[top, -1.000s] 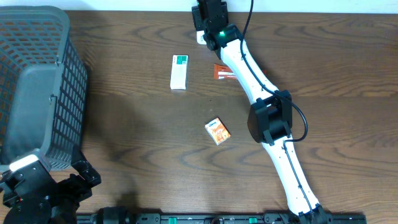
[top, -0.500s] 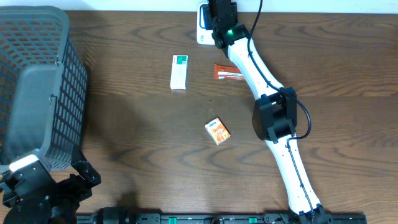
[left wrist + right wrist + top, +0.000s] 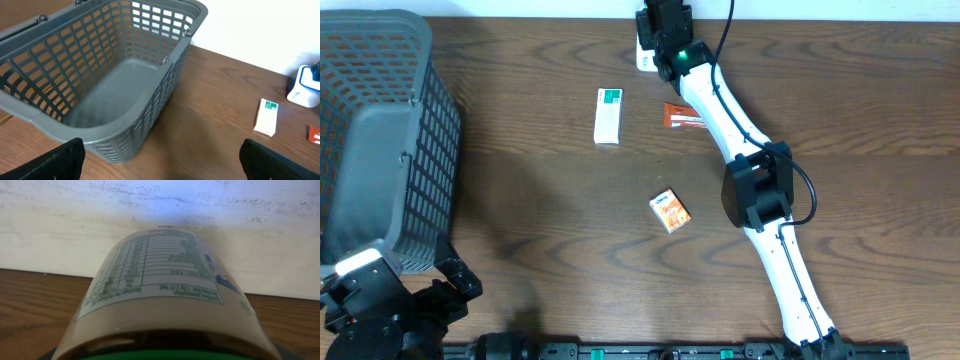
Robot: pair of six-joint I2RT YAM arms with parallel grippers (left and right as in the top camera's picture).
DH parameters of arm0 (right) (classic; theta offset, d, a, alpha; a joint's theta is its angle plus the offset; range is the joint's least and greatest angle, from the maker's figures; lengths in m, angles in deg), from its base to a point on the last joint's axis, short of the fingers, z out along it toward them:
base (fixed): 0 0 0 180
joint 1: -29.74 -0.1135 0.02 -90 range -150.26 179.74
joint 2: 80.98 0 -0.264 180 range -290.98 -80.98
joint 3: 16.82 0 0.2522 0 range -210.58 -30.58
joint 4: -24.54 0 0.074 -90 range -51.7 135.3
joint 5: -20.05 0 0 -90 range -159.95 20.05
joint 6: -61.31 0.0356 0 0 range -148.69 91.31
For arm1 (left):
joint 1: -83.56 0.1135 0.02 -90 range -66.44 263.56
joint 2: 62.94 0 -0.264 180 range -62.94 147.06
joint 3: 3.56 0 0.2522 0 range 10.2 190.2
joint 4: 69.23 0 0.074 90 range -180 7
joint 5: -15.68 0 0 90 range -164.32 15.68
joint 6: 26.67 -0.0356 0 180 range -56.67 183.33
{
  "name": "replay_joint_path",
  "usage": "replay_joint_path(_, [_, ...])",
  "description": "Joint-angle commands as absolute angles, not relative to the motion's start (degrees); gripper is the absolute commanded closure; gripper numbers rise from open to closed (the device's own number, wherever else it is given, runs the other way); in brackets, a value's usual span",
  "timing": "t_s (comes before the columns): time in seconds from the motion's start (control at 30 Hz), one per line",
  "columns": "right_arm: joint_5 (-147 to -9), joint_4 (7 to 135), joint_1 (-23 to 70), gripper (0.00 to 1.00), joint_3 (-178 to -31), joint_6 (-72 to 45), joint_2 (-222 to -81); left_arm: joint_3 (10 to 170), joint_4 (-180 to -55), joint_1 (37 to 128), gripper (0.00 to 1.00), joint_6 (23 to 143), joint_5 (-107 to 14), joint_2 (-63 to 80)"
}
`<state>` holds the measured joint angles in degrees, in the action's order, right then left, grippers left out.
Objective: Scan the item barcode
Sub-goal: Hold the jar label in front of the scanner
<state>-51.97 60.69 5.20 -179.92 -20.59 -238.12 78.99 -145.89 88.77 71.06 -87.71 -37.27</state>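
Observation:
A bottle (image 3: pixel 160 295) with a printed white label and a green cap fills the right wrist view, lying towards the white wall. My right gripper (image 3: pixel 666 22) is shut on it at the table's far edge; its fingers are hidden behind the bottle. In the overhead view the arm covers the bottle. Just left of that gripper stands the white and blue scanner (image 3: pixel 643 52), which the left wrist view shows at the right edge as scanner (image 3: pixel 306 90). My left gripper (image 3: pixel 162 165) is open and empty at the near left corner, in front of the basket.
A grey plastic basket (image 3: pixel 425 110) takes up the left side. A white and green box (image 3: pixel 608 116), a red packet (image 3: pixel 682 117) and a small orange box (image 3: pixel 670 211) lie on the brown table. The right arm stretches diagonally across the right half.
The right gripper with the bottle swung a little to the right along the far edge, then came partly back left. The left arm has not moved.

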Motion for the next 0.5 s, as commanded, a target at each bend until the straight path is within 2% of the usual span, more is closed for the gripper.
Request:
replay_joint_path(0.0, [-51.4, 59.9, 4.9, 0.57, -179.7, -19.3, -237.7, 78.7, -146.0, 89.0, 0.0, 71.5, -87.4, -37.1])
replay_joint_path(0.47, [-50.6, 71.2, 3.8, 0.57, -179.8, -19.5, -229.1, 78.6, -146.0, 89.0, 0.0, 71.5, -87.4, -37.1])
